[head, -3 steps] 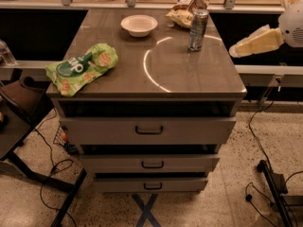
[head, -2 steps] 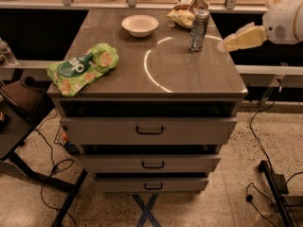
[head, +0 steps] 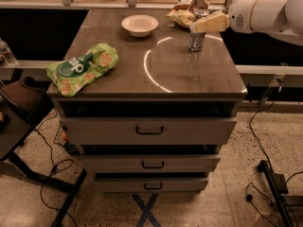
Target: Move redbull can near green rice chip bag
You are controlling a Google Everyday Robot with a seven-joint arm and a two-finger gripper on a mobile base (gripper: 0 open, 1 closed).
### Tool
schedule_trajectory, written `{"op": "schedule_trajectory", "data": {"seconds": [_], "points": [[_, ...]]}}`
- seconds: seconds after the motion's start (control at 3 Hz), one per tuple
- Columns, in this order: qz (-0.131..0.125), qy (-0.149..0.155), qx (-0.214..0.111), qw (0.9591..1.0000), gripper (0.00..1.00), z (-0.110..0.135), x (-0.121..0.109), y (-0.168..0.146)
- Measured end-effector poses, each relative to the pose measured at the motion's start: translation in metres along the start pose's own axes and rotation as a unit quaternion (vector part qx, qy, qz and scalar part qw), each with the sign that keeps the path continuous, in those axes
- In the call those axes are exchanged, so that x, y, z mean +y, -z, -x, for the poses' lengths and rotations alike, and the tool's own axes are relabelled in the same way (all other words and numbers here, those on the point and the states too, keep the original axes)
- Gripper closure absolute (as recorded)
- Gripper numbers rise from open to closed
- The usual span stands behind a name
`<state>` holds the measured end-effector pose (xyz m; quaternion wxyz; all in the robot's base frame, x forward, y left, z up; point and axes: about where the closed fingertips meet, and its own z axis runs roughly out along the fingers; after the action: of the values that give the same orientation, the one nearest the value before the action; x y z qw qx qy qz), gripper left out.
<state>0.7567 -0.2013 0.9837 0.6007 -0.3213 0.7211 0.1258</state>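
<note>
redbull can (head: 197, 40) is placed back right on the cabinet top (head: 189, 77). Gripper (head: 200, 25) is positioned at the can's upper end, with its arm extended in from the right; contact cannot be told. Bowl (head: 139, 25) is set left of the can, back centre. Second snack bag (head: 184, 11) is laid just behind the can. green rice chip bag (head: 83, 67) is located at the front left edge, well apart from the can. 3 drawers (head: 149, 130) are stacked below the top.

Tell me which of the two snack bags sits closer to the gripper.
The tan-and-brown snack bag at the back, just behind the gripper, which is by the top of the redbull can. The green rice chip bag lies far off at front left.
</note>
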Motion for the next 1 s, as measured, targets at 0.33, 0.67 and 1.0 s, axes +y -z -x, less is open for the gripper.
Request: {"op": "schedule_trajectory", "data": {"seconds": [0.33, 0.67, 1.0], "points": [[0.005, -0.016, -0.034, 0.9993, 0.00, 0.003, -0.006, -0.030], [0.006, -0.031, -0.058, 0.9978, 0.00, -0.001, -0.011, -0.051], [0.005, -0.042, -0.076, 0.9962, 0.00, -0.009, -0.014, -0.065]]}}
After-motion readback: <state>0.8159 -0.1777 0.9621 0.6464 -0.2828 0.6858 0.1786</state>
